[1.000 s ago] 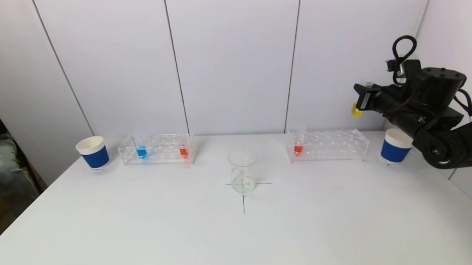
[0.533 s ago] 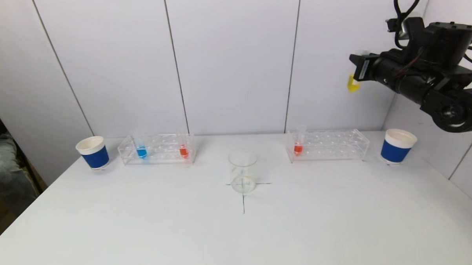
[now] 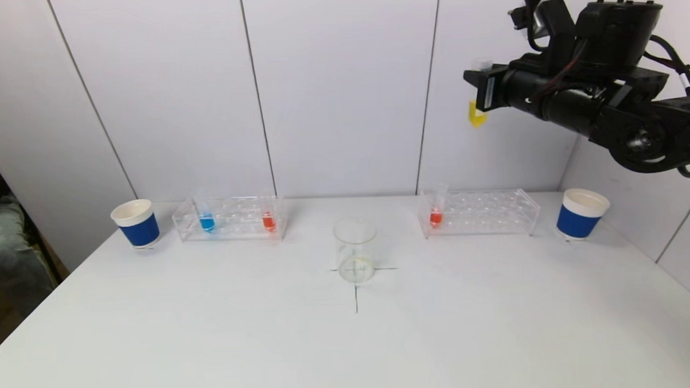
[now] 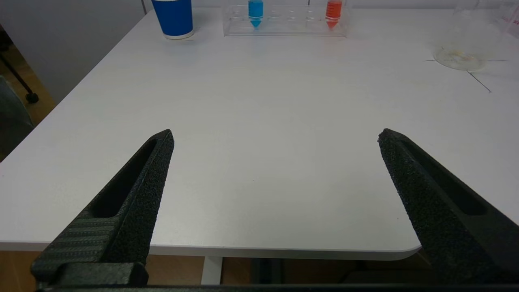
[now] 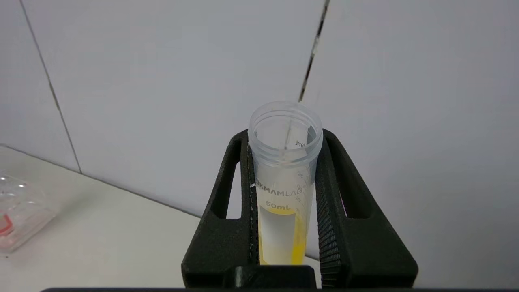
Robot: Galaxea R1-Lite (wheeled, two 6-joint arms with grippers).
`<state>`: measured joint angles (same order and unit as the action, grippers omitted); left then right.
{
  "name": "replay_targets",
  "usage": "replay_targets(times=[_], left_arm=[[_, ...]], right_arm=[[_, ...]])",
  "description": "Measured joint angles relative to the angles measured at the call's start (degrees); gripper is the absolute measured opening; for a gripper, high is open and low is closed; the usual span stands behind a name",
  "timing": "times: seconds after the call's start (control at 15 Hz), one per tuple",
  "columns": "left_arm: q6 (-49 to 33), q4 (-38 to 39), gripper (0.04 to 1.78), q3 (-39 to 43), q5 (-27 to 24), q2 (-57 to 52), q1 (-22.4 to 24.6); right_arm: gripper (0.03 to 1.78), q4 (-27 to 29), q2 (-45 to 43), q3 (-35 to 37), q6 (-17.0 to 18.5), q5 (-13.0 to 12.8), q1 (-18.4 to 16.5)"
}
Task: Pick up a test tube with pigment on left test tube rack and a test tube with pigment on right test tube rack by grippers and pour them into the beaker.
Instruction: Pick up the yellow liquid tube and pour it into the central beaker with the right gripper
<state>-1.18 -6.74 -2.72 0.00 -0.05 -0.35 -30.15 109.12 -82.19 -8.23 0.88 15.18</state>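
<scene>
My right gripper (image 3: 480, 91) (image 5: 284, 138) is shut on an upright test tube with yellow pigment (image 3: 476, 113) (image 5: 284, 182), held high above the right test tube rack (image 3: 483, 213). That rack holds one tube of red pigment (image 3: 436, 215). The left test tube rack (image 3: 231, 219) (image 4: 284, 20) holds a blue tube (image 3: 206, 222) (image 4: 255, 11) and a red tube (image 3: 268, 221) (image 4: 333, 12). The clear beaker (image 3: 355, 250) (image 4: 462, 36) stands on a cross mark at the table's middle. My left gripper (image 4: 275, 138) hangs open near the table's front edge, out of the head view.
A blue paper cup (image 3: 136, 223) (image 4: 174, 18) stands left of the left rack, and another blue cup (image 3: 578, 213) right of the right rack. White wall panels close off the back. The table's front edge (image 4: 243, 251) lies just under my left gripper.
My right arm has risen and swung leftward with the yellow tube, from beside the right cup to high above the right rack. Everything else is still.
</scene>
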Motion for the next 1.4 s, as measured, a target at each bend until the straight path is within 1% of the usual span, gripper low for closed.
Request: replay_targets(times=[0.13, 0.27, 0.47, 0.67, 0.93, 1.07, 1.2, 1.27, 1.4], left_arm=[[0.0, 0.0, 1.76, 0.0, 0.0, 0.0, 0.0], [0.0, 0.0, 1.76, 0.0, 0.0, 0.0, 0.0], [0.0, 0.0, 1.76, 0.0, 0.0, 0.0, 0.0], [0.0, 0.0, 1.76, 0.0, 0.0, 0.0, 0.0], [0.0, 0.0, 1.76, 0.0, 0.0, 0.0, 0.0], [0.0, 0.0, 1.76, 0.0, 0.0, 0.0, 0.0], [0.0, 0.0, 1.76, 0.0, 0.0, 0.0, 0.0], [0.0, 0.0, 1.76, 0.0, 0.0, 0.0, 0.0], [0.0, 0.0, 1.76, 0.0, 0.0, 0.0, 0.0]], right_arm=[[0.46, 0.4, 0.2, -0.7, -3.1, 1.4, 1.4], [0.46, 1.3, 1.0, -1.7, -5.5, 1.6, 2.8], [0.46, 2.7, 2.3, -2.8, -10.0, 2.0, 4.8], [0.46, 3.2, 4.0, -3.4, -15.1, 3.3, 6.6], [0.46, 4.5, 6.4, -4.0, -18.6, 3.6, 8.9], [0.46, 4.4, 7.6, -4.2, -20.9, 5.0, 9.4], [0.46, 3.6, 8.8, -4.2, -22.1, 5.5, 9.7], [0.46, 3.4, 9.2, -4.1, -23.4, 6.1, 9.8], [0.46, 2.8, 9.8, -3.2, -27.2, 9.3, 9.6]])
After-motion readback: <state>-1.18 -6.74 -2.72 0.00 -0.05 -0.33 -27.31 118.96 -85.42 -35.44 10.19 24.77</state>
